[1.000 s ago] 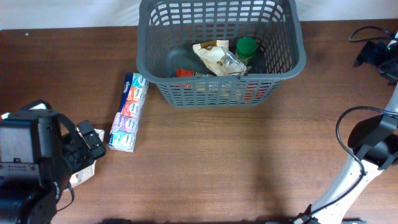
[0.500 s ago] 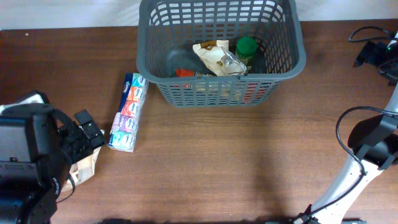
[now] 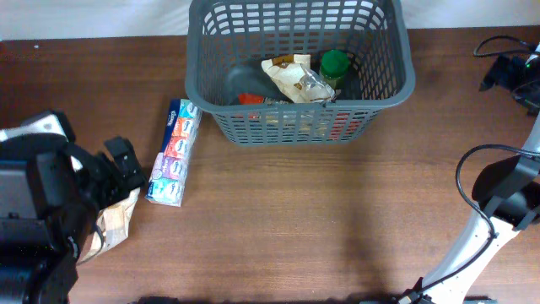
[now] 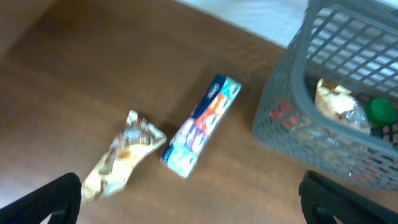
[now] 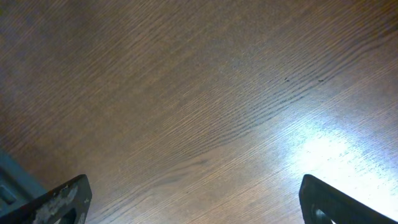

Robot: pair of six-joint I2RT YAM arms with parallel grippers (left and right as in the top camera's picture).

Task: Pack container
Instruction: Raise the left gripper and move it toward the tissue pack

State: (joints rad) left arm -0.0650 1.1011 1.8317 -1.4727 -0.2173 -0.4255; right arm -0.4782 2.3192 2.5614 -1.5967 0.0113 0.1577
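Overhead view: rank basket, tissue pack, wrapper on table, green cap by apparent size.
1. basket
2. tissue pack
3. green cap
Unranked: wrapper on table, partly hidden under the left arm, so unsure against the pack.

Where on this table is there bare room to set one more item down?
The widest bare wood lies on the near side of the basket, between the tissue pack and the right arm. Bare wood also lies right of the basket. The left is crowded: tissue pack, crumpled wrapper and left arm sit close together.
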